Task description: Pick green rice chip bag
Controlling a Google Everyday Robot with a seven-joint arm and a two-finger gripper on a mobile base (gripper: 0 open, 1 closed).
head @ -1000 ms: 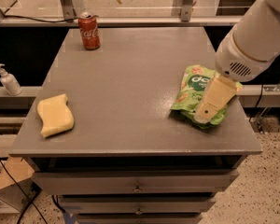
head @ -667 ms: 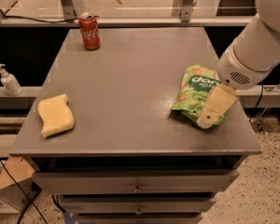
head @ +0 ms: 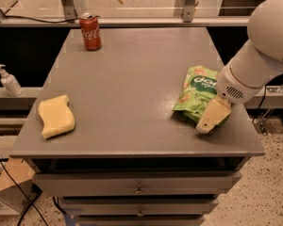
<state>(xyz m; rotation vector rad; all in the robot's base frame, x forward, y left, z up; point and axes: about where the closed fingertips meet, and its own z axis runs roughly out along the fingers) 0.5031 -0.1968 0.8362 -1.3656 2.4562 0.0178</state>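
The green rice chip bag [head: 198, 91] lies flat on the right side of the grey table [head: 132, 79]. It is a light-green pouch with a dark green logo panel and white lettering. My gripper [head: 206, 124] is beige and hangs from the white arm [head: 259, 55]. It sits over the near right corner of the bag, low at the table surface, and covers that corner. The bag rests on the table.
A red cola can [head: 90, 31] stands at the far left of the table. A yellow sponge [head: 56, 116] lies near the front left edge. A soap dispenser [head: 8, 80] stands on a shelf to the left. Drawers sit below the table top.
My gripper has moved a little toward the front edge and lower, along the near right corner of the bag. The bag, the can and the sponge have not moved.
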